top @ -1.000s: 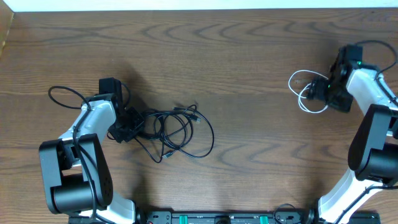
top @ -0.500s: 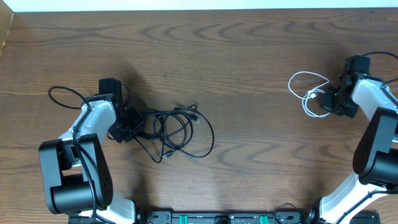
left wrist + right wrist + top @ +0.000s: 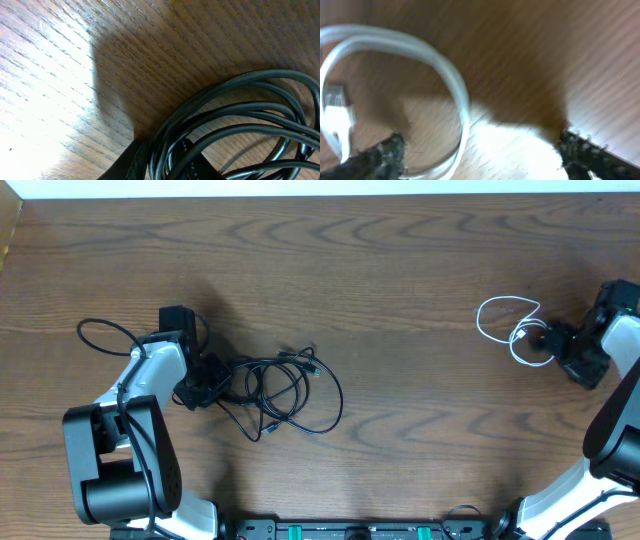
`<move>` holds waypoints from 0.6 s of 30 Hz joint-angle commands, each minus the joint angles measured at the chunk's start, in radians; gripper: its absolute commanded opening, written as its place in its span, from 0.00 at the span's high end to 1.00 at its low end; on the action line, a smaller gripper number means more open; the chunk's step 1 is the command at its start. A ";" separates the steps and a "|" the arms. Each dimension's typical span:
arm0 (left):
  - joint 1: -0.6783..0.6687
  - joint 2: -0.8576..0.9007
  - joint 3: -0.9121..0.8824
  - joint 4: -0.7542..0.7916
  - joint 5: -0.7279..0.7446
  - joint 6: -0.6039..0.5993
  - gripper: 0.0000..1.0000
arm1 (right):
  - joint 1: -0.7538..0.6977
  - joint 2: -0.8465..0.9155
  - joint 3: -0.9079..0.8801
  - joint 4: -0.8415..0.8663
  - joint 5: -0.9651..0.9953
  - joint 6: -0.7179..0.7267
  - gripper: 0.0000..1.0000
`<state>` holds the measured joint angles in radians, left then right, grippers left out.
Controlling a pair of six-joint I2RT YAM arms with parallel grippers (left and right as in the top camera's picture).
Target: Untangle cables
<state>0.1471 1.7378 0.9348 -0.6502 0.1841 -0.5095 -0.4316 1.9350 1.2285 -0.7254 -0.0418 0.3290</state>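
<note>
My overhead view is sharp and evenly lit, with soft shadows. On the left wrist camera glare whitens the table (image 3: 40,90) at left, and the black cables (image 3: 172,137) lie in dark shadow. The right wrist picture is blurred, the white cable (image 3: 462,105) smeared.

Dark wood-grain table (image 3: 400,280), white strip (image 3: 300,188) along its far edge

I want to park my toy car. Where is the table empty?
The wide bare stretch of brown wooden table between the tangled thin black cords and the looped thin white cord is free, and so is the far strip behind them. It is crowded right around both cords.
</note>
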 commanded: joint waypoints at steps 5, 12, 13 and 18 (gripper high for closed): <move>-0.040 0.047 -0.048 0.042 -0.053 -0.004 0.76 | 0.019 -0.093 0.171 -0.203 -0.132 -0.017 0.01; -0.073 0.047 -0.048 0.061 -0.053 0.004 0.76 | 0.080 -0.214 0.179 -0.235 -0.327 -0.016 0.01; -0.079 0.047 -0.048 0.063 -0.053 0.009 0.76 | 0.084 -0.218 0.179 -0.234 -0.327 -0.016 0.01; -0.111 0.047 -0.048 0.069 -0.045 0.032 0.92 | 0.087 -0.218 0.179 -0.233 -0.327 -0.016 0.01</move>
<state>0.0620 1.7317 0.9291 -0.5877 0.1196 -0.4999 -0.3454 1.7126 1.3994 -0.9565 -0.3397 0.3252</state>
